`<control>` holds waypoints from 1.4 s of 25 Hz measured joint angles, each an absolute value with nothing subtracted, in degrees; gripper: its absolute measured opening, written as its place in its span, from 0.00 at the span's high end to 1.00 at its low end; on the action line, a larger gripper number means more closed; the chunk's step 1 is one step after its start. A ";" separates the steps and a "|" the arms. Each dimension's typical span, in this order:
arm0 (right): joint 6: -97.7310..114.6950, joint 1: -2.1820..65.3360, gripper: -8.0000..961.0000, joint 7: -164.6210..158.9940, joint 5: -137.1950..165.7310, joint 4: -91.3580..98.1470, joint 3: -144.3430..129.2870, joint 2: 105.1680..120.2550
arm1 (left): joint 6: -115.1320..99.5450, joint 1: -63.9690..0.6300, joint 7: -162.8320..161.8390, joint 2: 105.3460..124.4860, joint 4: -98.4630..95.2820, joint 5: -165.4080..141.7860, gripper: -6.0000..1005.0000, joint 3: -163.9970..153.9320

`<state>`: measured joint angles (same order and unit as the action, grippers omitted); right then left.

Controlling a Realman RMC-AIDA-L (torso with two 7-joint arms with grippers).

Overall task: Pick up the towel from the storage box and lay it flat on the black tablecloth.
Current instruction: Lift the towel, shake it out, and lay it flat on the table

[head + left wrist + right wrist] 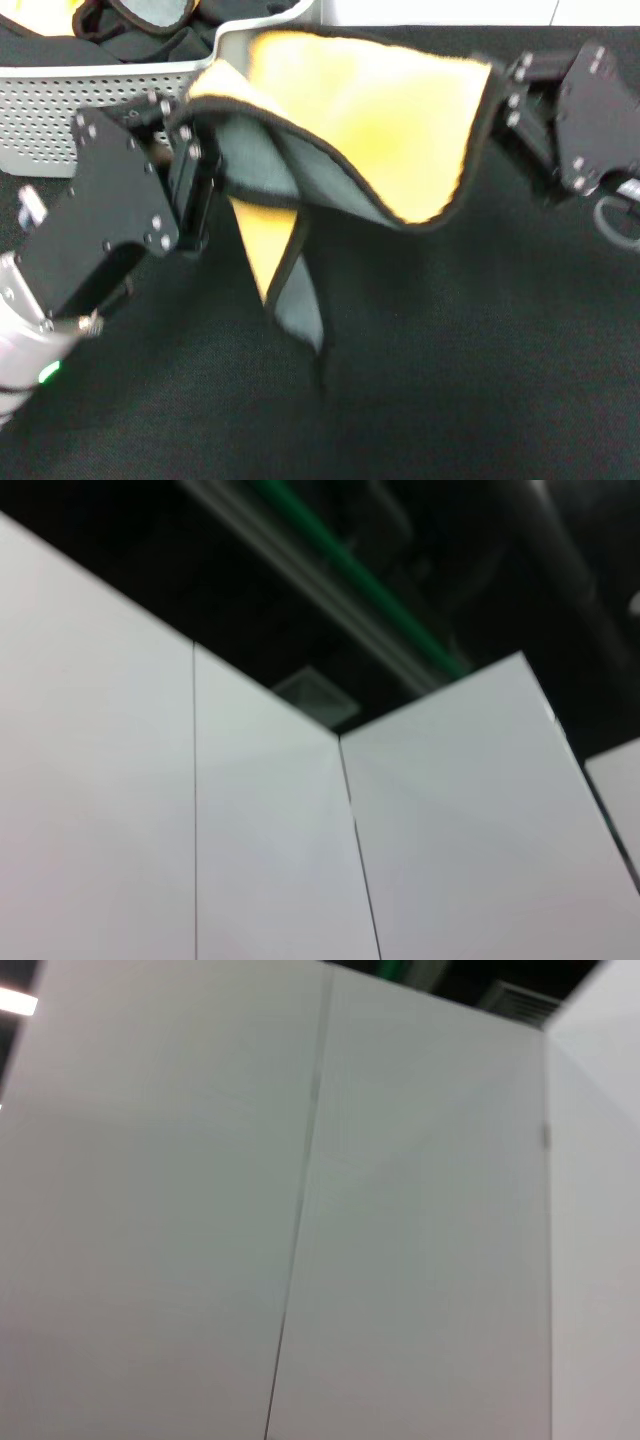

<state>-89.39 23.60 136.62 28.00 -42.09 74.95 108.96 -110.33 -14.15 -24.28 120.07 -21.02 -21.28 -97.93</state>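
We see the towel [370,120] yellow side up, black-edged, its grey underside sagging in a fold between the two grippers — held above the black tablecloth [450,360], near the storage box [90,110]. The left gripper [195,165] and right gripper [505,85] each pinch one end.

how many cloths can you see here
At least 2. A yellow-and-grey plush towel hangs between the left gripper and right gripper. Bunched dark cloth lies in the light grey perforated plastic storage box; more may be hidden.
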 joint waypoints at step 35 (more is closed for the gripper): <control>-88.74 27.02 0.99 121.35 47.00 -53.56 103.90 112.74 | -99.71 -21.11 -23.87 120.76 -10.75 -38.98 0.93 -101.14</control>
<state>-88.74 27.01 121.35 47.00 -53.56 103.90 112.74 -99.71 -21.11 -23.87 120.76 -10.75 -38.98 -101.14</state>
